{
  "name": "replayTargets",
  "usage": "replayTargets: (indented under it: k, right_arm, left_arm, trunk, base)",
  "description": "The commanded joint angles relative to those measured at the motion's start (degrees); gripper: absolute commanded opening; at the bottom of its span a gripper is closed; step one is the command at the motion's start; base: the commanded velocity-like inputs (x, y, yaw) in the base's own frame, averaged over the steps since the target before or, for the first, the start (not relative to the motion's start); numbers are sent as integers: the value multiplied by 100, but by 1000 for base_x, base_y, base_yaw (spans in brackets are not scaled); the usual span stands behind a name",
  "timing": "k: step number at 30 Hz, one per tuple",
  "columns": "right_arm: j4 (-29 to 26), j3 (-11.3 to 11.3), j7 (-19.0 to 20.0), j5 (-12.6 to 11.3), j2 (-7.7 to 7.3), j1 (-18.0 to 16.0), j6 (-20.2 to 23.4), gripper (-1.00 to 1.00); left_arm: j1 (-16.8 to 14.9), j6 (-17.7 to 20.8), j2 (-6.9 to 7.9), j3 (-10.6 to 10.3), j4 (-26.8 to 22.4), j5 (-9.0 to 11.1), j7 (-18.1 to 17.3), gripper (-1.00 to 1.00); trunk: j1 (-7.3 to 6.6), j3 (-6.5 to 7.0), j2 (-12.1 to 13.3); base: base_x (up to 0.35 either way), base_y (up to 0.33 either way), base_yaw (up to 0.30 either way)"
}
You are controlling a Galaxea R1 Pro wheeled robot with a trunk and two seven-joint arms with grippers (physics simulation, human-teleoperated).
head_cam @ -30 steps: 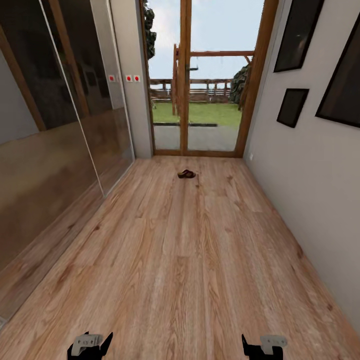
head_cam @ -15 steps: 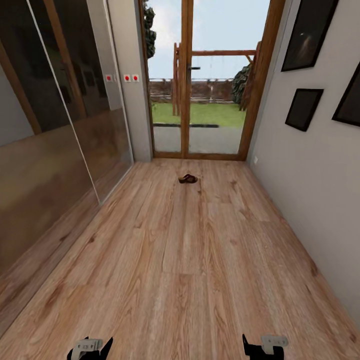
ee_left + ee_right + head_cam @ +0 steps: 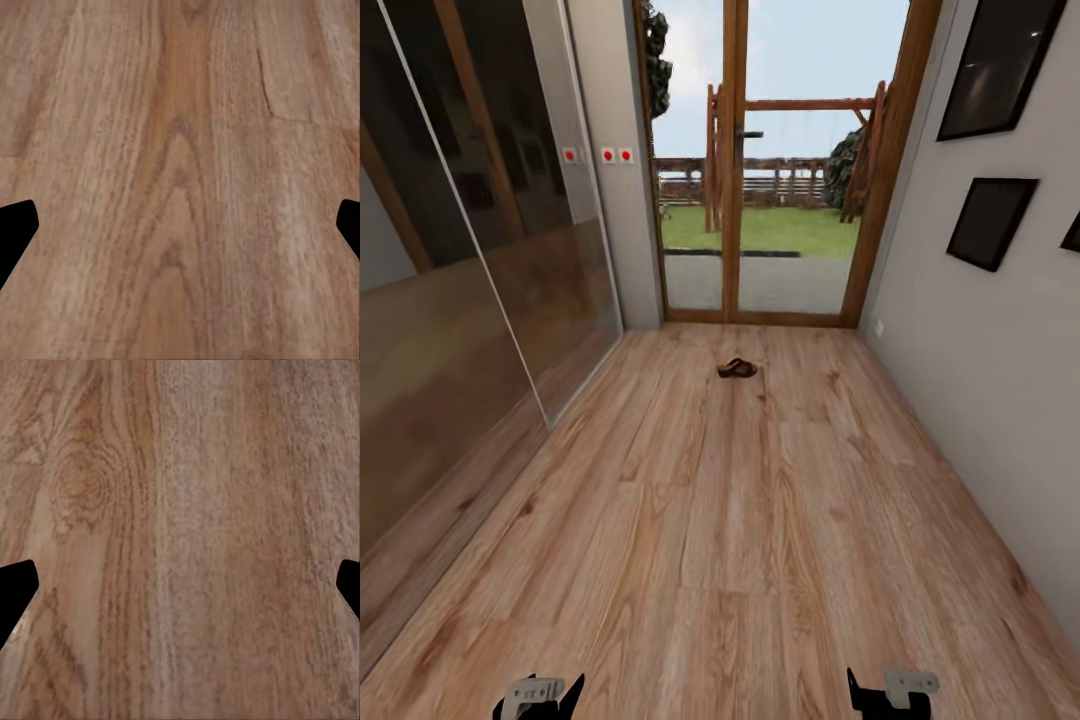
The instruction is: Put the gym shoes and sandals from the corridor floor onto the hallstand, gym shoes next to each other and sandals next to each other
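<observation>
One brown sandal (image 3: 737, 368) lies on the corridor floor (image 3: 730, 520) far ahead, near the glass door. My left gripper (image 3: 538, 697) and right gripper (image 3: 888, 693) peek in at the lower edge of the head view, far from the sandal. In the left wrist view the gripper (image 3: 180, 225) stands open over bare planks, its dark fingertips (image 3: 15, 229) at the picture's sides. The right gripper (image 3: 180, 585) is likewise open over bare wood, with nothing between its fingertips (image 3: 15, 589). The gym shoes and the hallstand are out of view.
A glass door with a wooden frame (image 3: 735, 160) closes the corridor's far end. Mirrored wardrobe panels (image 3: 470, 250) line the left side. A grey wall with dark picture frames (image 3: 990, 220) runs along the right. Wood flooring stretches between me and the sandal.
The whole view has advanced down the corridor toward the door; the sandal and door appear a little nearer and the wall frames have slid outward. Both grippers hold their pose.
</observation>
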Motion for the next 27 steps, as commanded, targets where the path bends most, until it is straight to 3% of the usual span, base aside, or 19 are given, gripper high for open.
replayTargets:
  k: [1,7,19,27]
  right_arm:
    - [6,-39,-16,62,2,-4,-19,100]
    - [13,-34,-9,67,2,-4,-22,100]
    - [15,-28,-1,70,10,-4,-21,100]
    - [13,-34,-1,70,6,-4,-21,100]
  left_arm:
    - [-4,7,-1,19,7,52,-58,100]
    - [-4,7,0,21,9,51,-58,100]
    - [-4,7,0,18,11,45,-58,100]
    - [-4,7,0,14,11,45,-58,100]
  trunk:
    - [2,-5,-2]
    - [2,-5,-2]
    - [2,-5,-2]
    - [2,-5,-2]
  base:
    - [340,0,0]
    - [340,0,-50]
    - [340,0,-202]
    - [340,0,-56]
